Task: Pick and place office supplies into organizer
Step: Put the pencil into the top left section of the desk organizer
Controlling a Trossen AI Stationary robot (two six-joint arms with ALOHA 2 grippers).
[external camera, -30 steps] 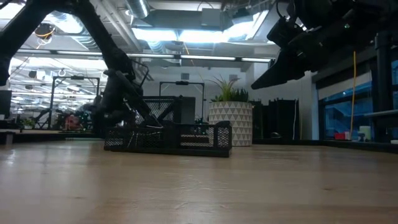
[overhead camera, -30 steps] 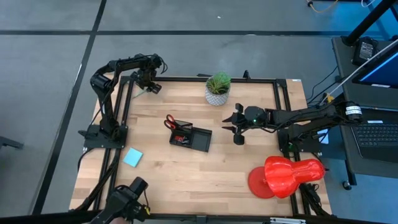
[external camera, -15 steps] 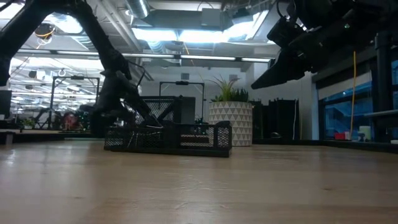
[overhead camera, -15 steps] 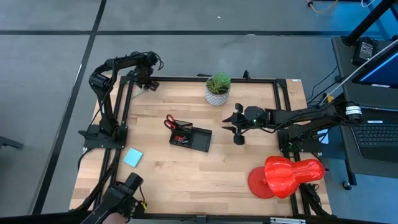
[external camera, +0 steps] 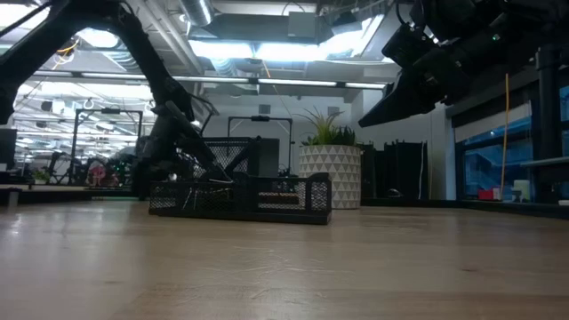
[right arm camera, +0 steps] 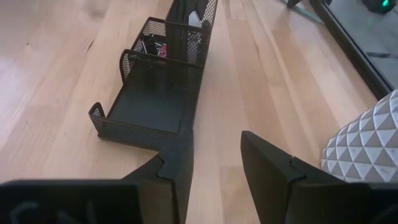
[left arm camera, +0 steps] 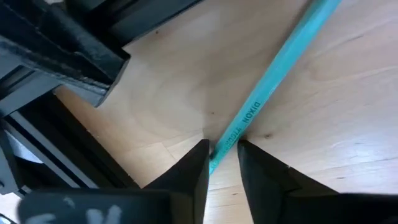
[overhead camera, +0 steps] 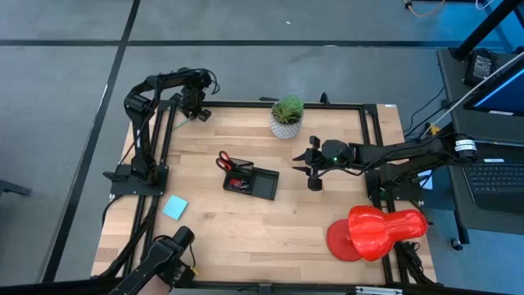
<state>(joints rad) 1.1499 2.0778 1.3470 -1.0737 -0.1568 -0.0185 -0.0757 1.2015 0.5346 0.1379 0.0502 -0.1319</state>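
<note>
A green pencil point(left arm camera: 273, 87) lies flat on the wooden table at its far left corner. My left gripper point(overhead camera: 195, 111) points down over it there and is closing on it point(left arm camera: 222, 146). The black mesh organizer point(overhead camera: 251, 180) stands in the middle of the table. Red-handled scissors point(overhead camera: 225, 161) stick out of its left end, and small dark items lie inside. A light blue notepad point(overhead camera: 174, 206) lies flat near the left edge. My right gripper point(overhead camera: 304, 168) hangs open to the right of the organizer point(right arm camera: 155, 106), above the table, holding nothing. My left gripper has the pencil's shaft point(left arm camera: 231, 138) between its two fingertips, close to one end and next to the printed lettering. The fingers come from above, pointing steeply down, and lie across the pencil. The pencil still rests flat on the table.
A potted plant point(overhead camera: 286, 117) in a white pot stands at the far edge. A large red plastic object point(overhead camera: 377, 231) sits at the near right corner. The black frame rail point(left arm camera: 68, 56) runs close beside the pencil. Bare wood lies in front of the organizer.
My left gripper has shifted a little toward the table's far left corner and sunk toward the tabletop. My right arm has kept still.
</note>
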